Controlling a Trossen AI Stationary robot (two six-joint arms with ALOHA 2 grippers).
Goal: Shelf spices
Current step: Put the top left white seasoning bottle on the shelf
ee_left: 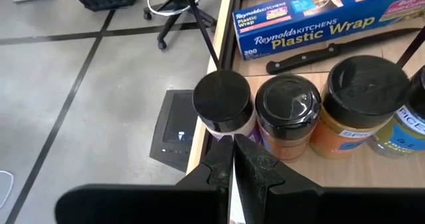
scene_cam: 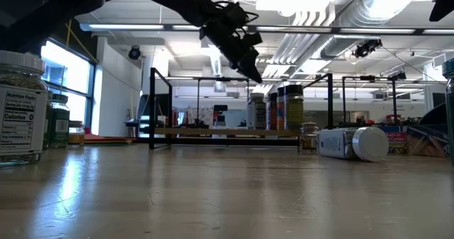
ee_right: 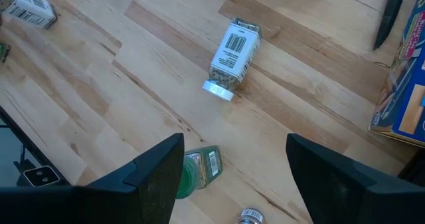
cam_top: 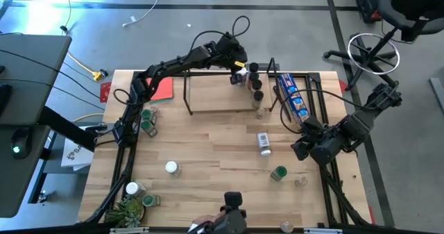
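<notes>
The shelf (cam_top: 220, 94), a light-wood board with black wire ends, stands at the table's far side. Several black-lidded spice jars (cam_top: 257, 83) stand upright in a row on its right end (ee_left: 287, 108). My left gripper (ee_left: 232, 159) hovers shut just above the farthest jar (ee_left: 222, 103), clear of it (scene_cam: 248, 62). More spice jars sit loose on the table: a white-labelled one lying on its side (cam_top: 263, 142) (ee_right: 231, 54), a green-lidded one (cam_top: 279, 173) (ee_right: 194, 167), and others at the left (cam_top: 148, 121). My right gripper (ee_right: 234, 144) hangs open above the table's right side (cam_top: 305, 148).
A blue plastic-wrap packet (cam_top: 295, 98) (ee_left: 332, 14) and a black knife (ee_left: 319, 52) lie right of the shelf. A red card (cam_top: 163, 88) lies at the far left and a small plant (cam_top: 128, 210) at the near left. Bare wood shows in the table's middle (cam_top: 215, 147).
</notes>
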